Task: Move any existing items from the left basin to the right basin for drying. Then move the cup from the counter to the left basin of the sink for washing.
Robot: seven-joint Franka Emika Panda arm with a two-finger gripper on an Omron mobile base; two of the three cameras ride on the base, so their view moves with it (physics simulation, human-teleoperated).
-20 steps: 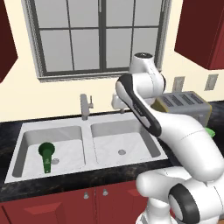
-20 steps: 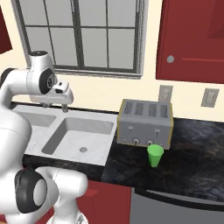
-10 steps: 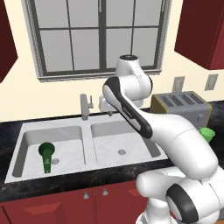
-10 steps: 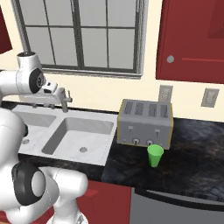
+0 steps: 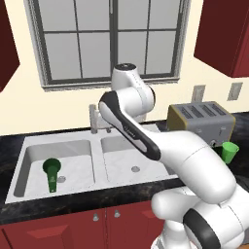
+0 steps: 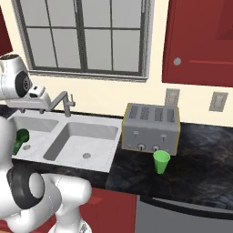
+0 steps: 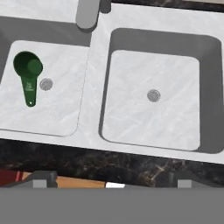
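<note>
A dark green scoop (image 7: 28,74) lies on the floor of the left basin (image 7: 57,109), wide round end toward the faucet, handle toward the counter edge. It also shows in the left base view (image 5: 51,172), and half hidden by my arm in the right base view (image 6: 19,139). The right basin (image 7: 153,118) holds nothing but its drain. My gripper (image 7: 113,178) hangs high above the sink's front rim, open and empty, looking straight down. The bright green cup (image 6: 161,161) stands upright on the black counter (image 6: 195,168) in front of the toaster; it shows in the left base view too (image 5: 229,151).
A grey faucet (image 5: 95,116) rises behind the divider between the basins, its spout (image 7: 89,13) reaching over it. A silver toaster (image 6: 151,129) stands right of the sink, just behind the cup. Dark red cabinets hang at the upper right, and a window sits behind the sink.
My arm has swung left, from above the right basin's far side to above the divider near the faucet. The gripper has stayed open. The green item and the cup have not moved.
</note>
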